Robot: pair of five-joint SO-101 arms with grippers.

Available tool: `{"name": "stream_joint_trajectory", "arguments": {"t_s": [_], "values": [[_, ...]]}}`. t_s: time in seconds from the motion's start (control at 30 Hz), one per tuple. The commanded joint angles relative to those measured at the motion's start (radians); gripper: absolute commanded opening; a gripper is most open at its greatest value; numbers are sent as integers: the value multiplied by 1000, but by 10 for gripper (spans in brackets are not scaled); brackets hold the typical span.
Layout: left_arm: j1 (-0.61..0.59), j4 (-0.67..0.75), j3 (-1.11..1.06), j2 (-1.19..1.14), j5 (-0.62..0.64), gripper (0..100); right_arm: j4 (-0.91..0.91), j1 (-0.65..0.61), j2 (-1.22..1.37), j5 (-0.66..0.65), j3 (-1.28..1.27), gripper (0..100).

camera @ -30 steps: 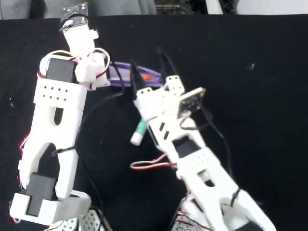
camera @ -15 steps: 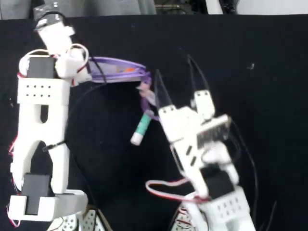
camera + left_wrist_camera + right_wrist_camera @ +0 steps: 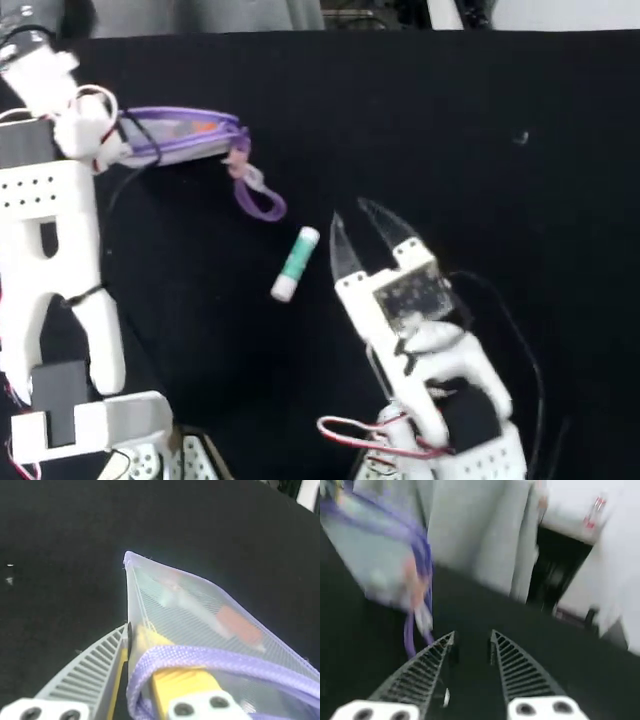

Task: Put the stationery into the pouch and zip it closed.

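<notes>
The left gripper [image 3: 134,632] sits at the far left of the black table [image 3: 500,120]. Its jaws are clenched on one end of the pouch [image 3: 180,140], a clear mesh bag with purple trim. In the left wrist view the purple edge runs right across the jaws, with the ribbed grey one on one side of the fabric and the yellow one on the other. From that grip the pouch stretches to the right. An orange item [image 3: 240,625] and a paler one beside it show through the mesh. Whether the free end rests on the table or hangs just above it cannot be told, nor how far the zip is drawn.

A purple strap [image 3: 257,197] loops from the pouch's right end, toward the near side.

A green and white stick [image 3: 296,263] lies on the table outside the pouch, just nearer than the strap, tilted with its white end nearer.

The right gripper [image 3: 365,235] is at the near centre-right, pointing away toward the far side. Its jaws are partly closed with nothing between them. The stick lies just left of their tips, not touching, and the pouch is well apart, farther off to the left.
</notes>
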State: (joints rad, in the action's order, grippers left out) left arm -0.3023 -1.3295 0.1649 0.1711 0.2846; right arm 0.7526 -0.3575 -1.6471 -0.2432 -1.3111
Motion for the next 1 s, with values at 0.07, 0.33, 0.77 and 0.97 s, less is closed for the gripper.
{"name": "stream_joint_trajectory", "arguments": {"t_s": [0.07,0.33,0.77,0.97], "values": [[-74,49,15,8,12,29,-114,11,177,75,-27,86],[-71,49,10,8,12,29,-213,11,639,397,139,90],[-70,49,15,8,12,29,-5,3,1233,747,519,240],[-71,49,15,8,12,29,5,-84,1382,763,595,226]]}}
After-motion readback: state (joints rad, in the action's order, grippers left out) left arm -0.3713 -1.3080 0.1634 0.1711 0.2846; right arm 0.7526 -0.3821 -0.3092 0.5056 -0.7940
